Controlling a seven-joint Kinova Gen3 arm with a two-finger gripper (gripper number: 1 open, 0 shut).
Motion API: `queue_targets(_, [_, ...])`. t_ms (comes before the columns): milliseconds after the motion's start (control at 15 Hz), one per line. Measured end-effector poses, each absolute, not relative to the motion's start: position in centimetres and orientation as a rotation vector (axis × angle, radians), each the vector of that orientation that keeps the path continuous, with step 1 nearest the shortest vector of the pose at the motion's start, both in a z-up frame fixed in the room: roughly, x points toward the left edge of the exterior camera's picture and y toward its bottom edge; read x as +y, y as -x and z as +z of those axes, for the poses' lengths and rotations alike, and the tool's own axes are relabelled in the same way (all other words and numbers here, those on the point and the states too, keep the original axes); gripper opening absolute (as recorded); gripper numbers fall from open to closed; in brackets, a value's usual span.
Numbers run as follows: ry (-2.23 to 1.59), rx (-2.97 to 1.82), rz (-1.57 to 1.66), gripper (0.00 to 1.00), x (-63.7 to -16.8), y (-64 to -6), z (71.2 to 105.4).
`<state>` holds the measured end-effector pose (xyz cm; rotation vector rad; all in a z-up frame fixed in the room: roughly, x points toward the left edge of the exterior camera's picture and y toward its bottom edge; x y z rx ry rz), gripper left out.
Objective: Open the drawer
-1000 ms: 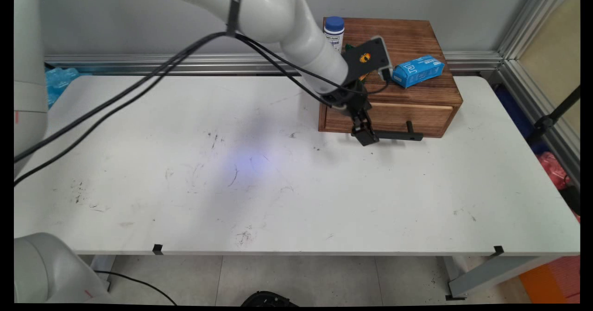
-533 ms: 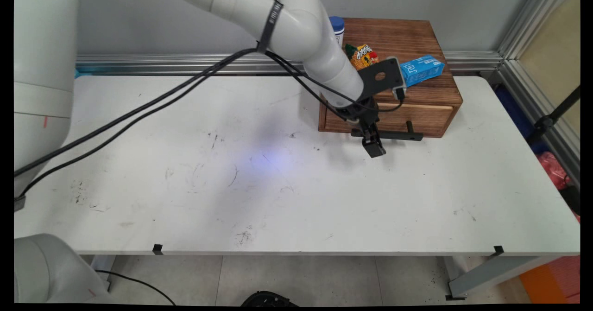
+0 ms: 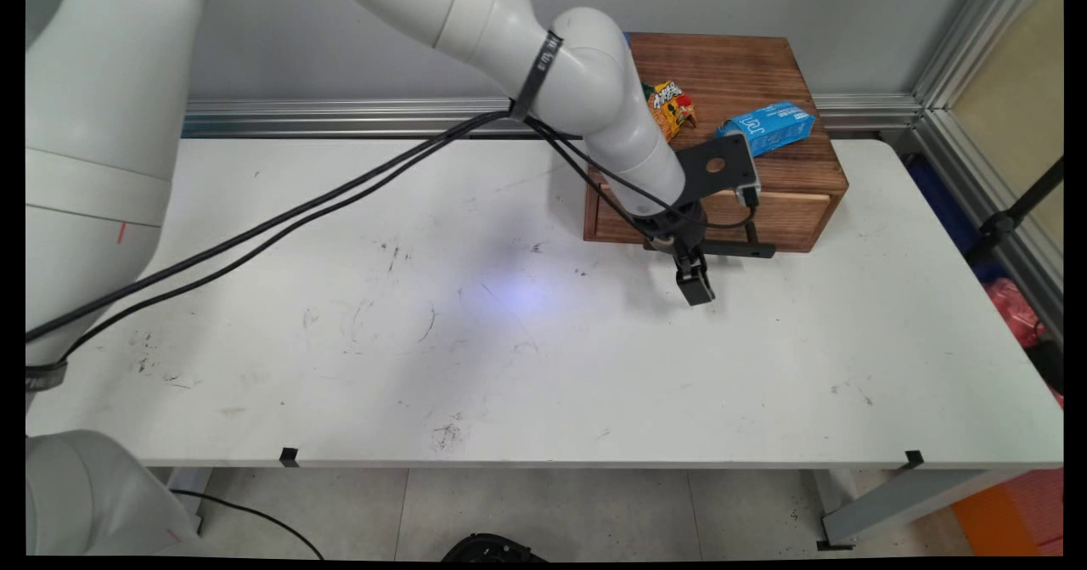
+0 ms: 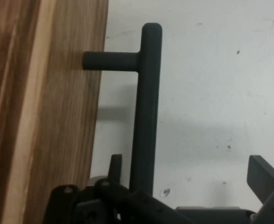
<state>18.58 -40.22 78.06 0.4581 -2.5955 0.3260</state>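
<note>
**Gripper spread wide beside the drawer handle, holding nothing**

From where I stand, the black gripper hangs low over the white table, just in front of the wooden drawer box at the far right. Its tip points down and toward the near side, a little clear of the box's front face.

In the hand view the gripper has its fingers set wide apart. One finger shows as a thin black edge close to the drawer front; the other sits far over on the opposite side, above bare table. The black bar handle of the drawer runs straight up between them, much nearer the first finger than the second. Neither finger seems to press on the bar; whether the near one brushes it, I cannot tell. Nothing is clamped.

In the main view the handle is a dark bar standing off the drawer front on short posts, and the drawer looks closed or nearly so. The gripper's wrist hides part of the bar left of its middle.

On top of the box lie a blue carton toward the right and a small orange and yellow snack packet nearer the arm, with the white arm crossing over the box's left part. Black cables hang from the arm across the table toward the left
</note>
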Motion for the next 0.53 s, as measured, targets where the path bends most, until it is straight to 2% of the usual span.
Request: queue_targets(533, [-0.457,-2.615,0.314,1.00,-40.8,-17.0,76.8])
